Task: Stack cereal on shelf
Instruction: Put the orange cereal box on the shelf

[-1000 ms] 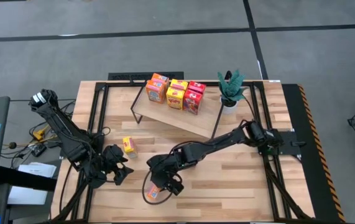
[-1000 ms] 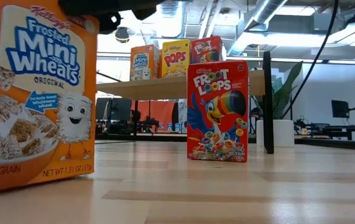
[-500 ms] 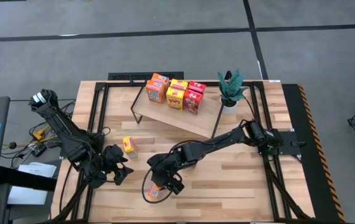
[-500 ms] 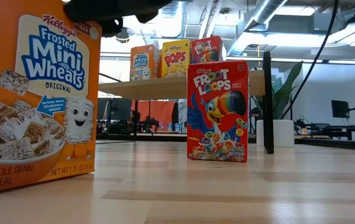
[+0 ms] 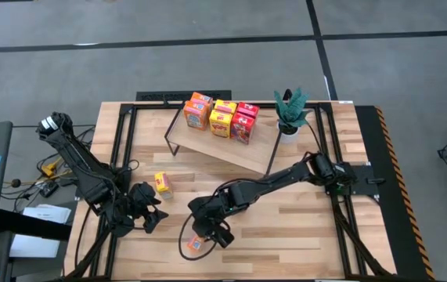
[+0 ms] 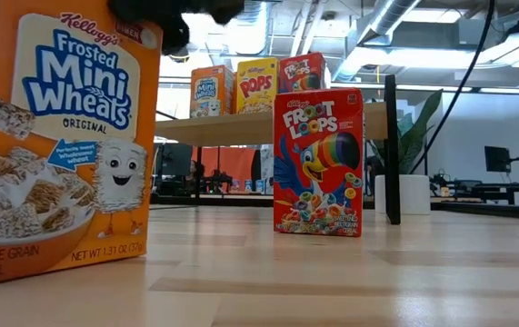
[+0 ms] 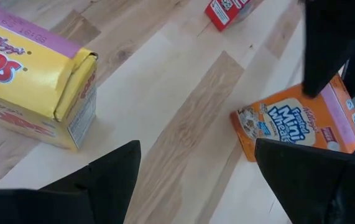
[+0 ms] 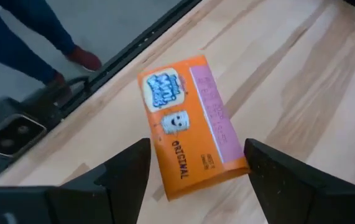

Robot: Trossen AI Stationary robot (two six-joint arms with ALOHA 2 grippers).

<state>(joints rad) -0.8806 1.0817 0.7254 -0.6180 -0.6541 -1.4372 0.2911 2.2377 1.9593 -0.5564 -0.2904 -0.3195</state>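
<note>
writing first: the orange box (image 6: 54, 145) nearest the low camera reads "kellogg's frosted mini wheats original", with "whole grain cereal" and a net-weight line along its foot. behind it a red box (image 6: 318, 163) stands upright on the table (image 6: 332, 272) and reads "froot loops". on the shelf (image 6: 268, 127) beyond, three more fronts show: an orange mini wheats box (image 6: 209, 92), a yellow "pops" box (image 6: 256, 84) and a red froot loops box (image 6: 301, 72). from above, the shelf (image 5: 231, 149) carries a cluster of boxes (image 5: 221, 116) at its far end, near a potted plant (image 5: 290, 112).

right gripper (image 5: 207, 233) is stretched to the near middle of the table, just over the orange box (image 5: 196, 244). in its wrist view the box (image 8: 189, 124) lies between the two spread fingers (image 8: 124, 180), which stand wide on either side with no clear contact; nothing is lifted.

left gripper (image 5: 146, 213) waits low at the near left, fingers (image 7: 112, 177) wide apart and empty. a yellow pops box (image 7: 34, 81) lies just ahead of it, seen from above (image 5: 162, 182) beside the shelf's near leg.
</note>
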